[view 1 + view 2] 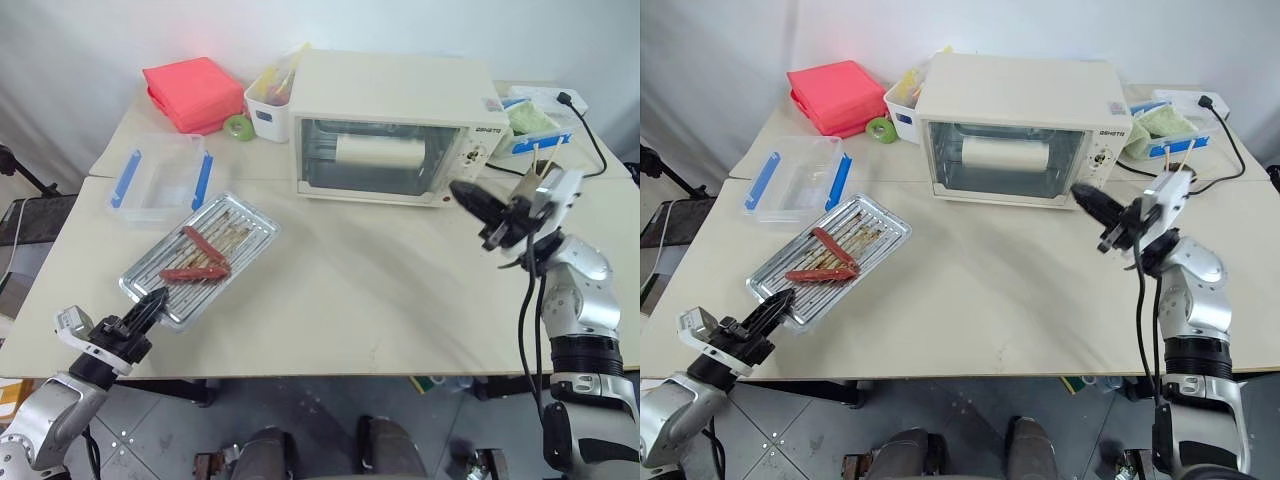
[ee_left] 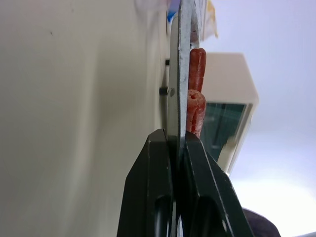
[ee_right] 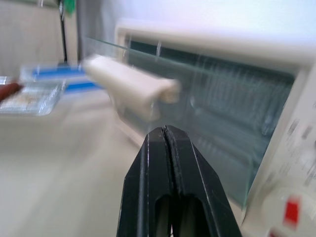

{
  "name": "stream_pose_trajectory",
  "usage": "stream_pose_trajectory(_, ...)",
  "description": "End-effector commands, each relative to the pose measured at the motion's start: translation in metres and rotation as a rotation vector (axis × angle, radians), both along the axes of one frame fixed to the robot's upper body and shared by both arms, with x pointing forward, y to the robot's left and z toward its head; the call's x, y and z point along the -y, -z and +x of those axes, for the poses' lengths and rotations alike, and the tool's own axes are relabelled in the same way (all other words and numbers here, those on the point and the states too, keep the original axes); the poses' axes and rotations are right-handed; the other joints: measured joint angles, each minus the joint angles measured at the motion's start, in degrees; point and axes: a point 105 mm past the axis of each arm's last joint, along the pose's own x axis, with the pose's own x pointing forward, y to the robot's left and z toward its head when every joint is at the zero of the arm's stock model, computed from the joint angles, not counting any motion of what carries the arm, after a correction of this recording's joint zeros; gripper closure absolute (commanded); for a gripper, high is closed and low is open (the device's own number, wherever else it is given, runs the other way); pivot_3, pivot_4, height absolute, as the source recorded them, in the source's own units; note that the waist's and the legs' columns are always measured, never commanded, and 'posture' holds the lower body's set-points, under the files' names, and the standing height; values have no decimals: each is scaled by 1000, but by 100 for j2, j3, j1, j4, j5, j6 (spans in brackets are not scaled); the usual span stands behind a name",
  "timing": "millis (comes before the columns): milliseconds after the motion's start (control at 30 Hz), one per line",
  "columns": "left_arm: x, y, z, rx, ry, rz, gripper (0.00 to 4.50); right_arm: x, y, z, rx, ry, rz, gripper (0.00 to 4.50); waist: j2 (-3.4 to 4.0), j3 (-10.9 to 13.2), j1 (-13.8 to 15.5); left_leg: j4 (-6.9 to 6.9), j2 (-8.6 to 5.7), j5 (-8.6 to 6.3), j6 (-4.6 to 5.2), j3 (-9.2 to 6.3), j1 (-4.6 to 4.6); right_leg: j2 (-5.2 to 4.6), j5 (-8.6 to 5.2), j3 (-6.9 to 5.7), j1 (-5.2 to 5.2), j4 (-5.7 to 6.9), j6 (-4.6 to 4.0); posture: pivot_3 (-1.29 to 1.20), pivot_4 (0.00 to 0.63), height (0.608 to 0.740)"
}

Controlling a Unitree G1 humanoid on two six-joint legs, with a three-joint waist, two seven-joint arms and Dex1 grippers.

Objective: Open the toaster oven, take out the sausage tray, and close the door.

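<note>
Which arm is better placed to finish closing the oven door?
The right. Its shut claw is just in front of the door, while the left claw is clamped on the tray rim.

You've got a cream-white toaster oven with a dark glass door and a cream bar handle. The sausage tray is silvery and ridged, with brown grease streaks; its sausages are red-brown. Both claws are black (left claw, right claw). The bench is plain beige. The clear box has blue latches; the folded cloth is bright pink-red.
</note>
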Motion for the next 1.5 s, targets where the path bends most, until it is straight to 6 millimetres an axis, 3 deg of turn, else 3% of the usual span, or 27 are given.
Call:
stream_pose_trajectory(33,18,-12,3,59,101,2,4500,-1,-20,-12,51,-11,-1,4470,0,0,20,0,0,-1,-1,-1,0,-1,0,0,0,1,0,0,150,740)
stream_pose_trajectory(100,32,-14,9,64,164,14,4500,-4,-4,-23,-27,-86,-102,4470,-1,0,90,0,-1,-2,0,-1,-2,-4,0,0,0,0,0,0,150,740)
stream_pose_trajectory(167,50,-16,17,60,246,36,4500,2,3,-34,-62,-109,-123,4115,-2,-1,154,1,-6,-4,4,-3,-3,-4,0,2,0,0,0,0,150,740)
stream_pose_trajectory(200,55,-17,19,59,272,44,4500,5,5,-37,-69,-109,-124,3824,-2,0,168,1,-7,-5,4,-9,-7,-5,0,5,0,-1,0,0,150,740)
stream_pose_trajectory(333,95,-21,36,40,467,94,4500,15,42,-71,-95,-151,-393,2514,-1,-1,259,2,-13,-5,6,-4,-9,-1,1,7,1,-8,1,0,150,740)
stream_pose_trajectory(500,117,-25,47,20,597,126,4500,27,52,-87,-119,-125,-424,896,-2,-1,209,1,-12,-4,6,13,2,4,2,15,4,-12,3,0,150,740)
stream_pose_trajectory(533,126,-25,50,11,643,134,4500,29,56,-94,-128,-123,-436,460,-2,-1,184,-1,-10,-4,6,15,3,6,2,16,3,-12,3,0,150,740)
stream_pose_trajectory(600,145,-27,59,-8,723,144,4500,35,68,-109,-162,-120,-468,42,-3,-1,241,-2,-8,-1,2,8,3,9,1,12,3,-9,3,0,150,740)
stream_pose_trajectory(667,169,-28,73,-31,796,162,4500,43,78,-125,-218,-92,-468,42,-3,-1,396,4,-12,2,2,8,-8,12,1,4,10,-13,3,0,150,740)
stream_pose_trajectory(833,200,-24,90,-79,885,191,4500,59,92,-148,-319,-6,-435,42,-9,-4,393,4,-29,1,15,36,-11,11,14,18,31,-60,26,0,150,740)
stream_pose_trajectory(1033,222,-9,98,-142,948,262,4500,66,98,-164,-380,36,-426,42,-8,-5,280,-35,-21,6,7,43,-4,26,14,16,28,-86,27,0,150,740)
stream_pose_trajectory(1200,227,-1,102,-163,961,328,4500,66,91,-164,-374,70,-385,42,-2,-8,306,-28,-22,9,6,39,4,22,16,18,37,-86,29,0,150,740)
stream_pose_trajectory(1400,226,-8,101,-100,989,319,2749,64,86,-162,-363,72,-362,0,2,-11,297,-27,-23,8,6,36,-2,16,16,16,34,-82,29,0,150,740)
stream_pose_trajectory(1500,211,-17,102,-59,965,332,1836,63,85,-159,-361,62,-365,0,2,-11,281,-30,-22,8,6,36,-4,16,16,16,30,-82,29,0,150,740)
